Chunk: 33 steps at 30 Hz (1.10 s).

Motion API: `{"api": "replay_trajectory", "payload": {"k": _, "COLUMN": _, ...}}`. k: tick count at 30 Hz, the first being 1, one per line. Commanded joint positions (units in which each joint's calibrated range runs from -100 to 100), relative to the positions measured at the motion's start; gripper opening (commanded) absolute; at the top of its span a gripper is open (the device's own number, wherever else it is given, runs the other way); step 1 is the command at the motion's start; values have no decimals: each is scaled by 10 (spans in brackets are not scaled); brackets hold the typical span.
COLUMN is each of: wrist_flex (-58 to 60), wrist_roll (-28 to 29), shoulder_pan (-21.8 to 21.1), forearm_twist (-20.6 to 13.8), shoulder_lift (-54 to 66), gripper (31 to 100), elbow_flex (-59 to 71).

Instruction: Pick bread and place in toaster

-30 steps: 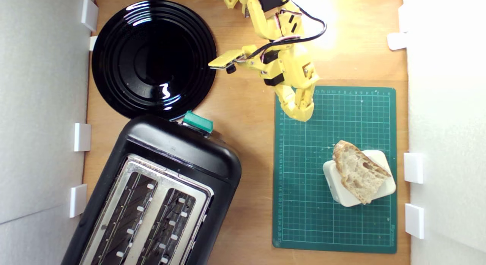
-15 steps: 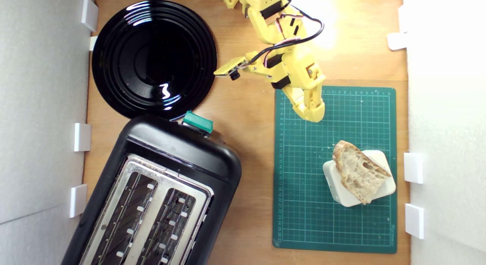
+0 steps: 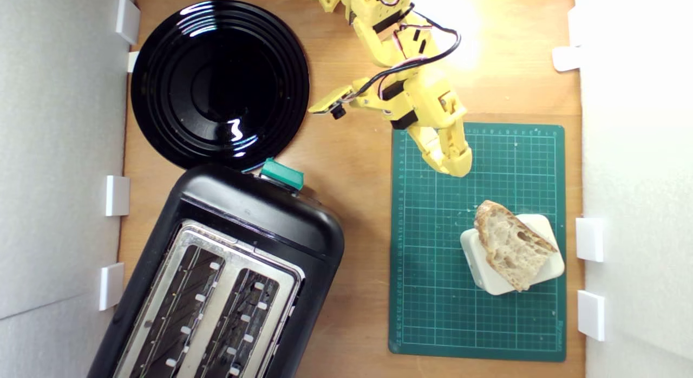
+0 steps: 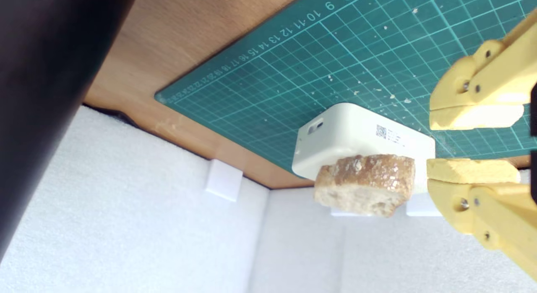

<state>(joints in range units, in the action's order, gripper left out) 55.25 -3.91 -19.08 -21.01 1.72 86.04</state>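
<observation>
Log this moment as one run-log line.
phase: approach | end effector: open, empty, over green mat | bread: on white block | toaster: slots empty

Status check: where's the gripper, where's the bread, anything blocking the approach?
Yellow gripper open, empty, over green cutting mat, short of the slice. Rustic holey bread slice rests on rounded white block, untouched. Nothing between them.

Bread [image 4: 364, 184] on white block [image 4: 361, 135]
</observation>
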Motion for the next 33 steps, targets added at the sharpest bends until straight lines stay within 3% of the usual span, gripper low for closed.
{"api": "replay_trajectory", "payload": {"k": 1, "wrist_flex": 39, "wrist_roll": -6, "shoulder_pan": -5, "forearm_twist": 10, "shoulder_lift": -6, "gripper": 716, "elbow_flex": -23}}
{"api": "replay_trajectory", "payload": {"k": 7, "wrist_flex": 68, "wrist_roll": -5, "shoulder_pan": -6, "forearm_twist": 12, "shoulder_lift": -31, "gripper": 779, "elbow_flex": -41}}
{"api": "replay_trajectory", "payload": {"k": 11, "wrist_flex": 67, "wrist_roll": -5, "shoulder_pan": -10, "forearm_twist": 44, "shoulder_lift": -69, "gripper": 822, "elbow_flex": -86}}
{"api": "replay_trajectory", "payload": {"k": 19, "wrist_flex": 66, "wrist_roll": -5, "shoulder_pan": -31, "forearm_twist": 44, "shoulder_lift": -88, "gripper": 896, "elbow_flex": -125}}
{"api": "replay_trajectory", "payload": {"k": 23, "wrist_flex": 66, "wrist_roll": -5, "shoulder_pan": -48, "forearm_twist": 47, "shoulder_lift": -120, "gripper": 912, "elbow_flex": -157}}
{"api": "replay_trajectory", "payload": {"k": 26, "wrist_flex": 66, "wrist_roll": -6, "shoulder_pan": -61, "forearm_twist": 78, "shoulder_lift": -144, "gripper": 919, "elbow_flex": -192}}
{"api": "replay_trajectory", "payload": {"k": 33, "wrist_flex": 65, "wrist_roll": -5, "shoulder_pan": -73, "forearm_twist": 78, "shoulder_lift": -174, "gripper": 935, "elbow_flex": -238}}
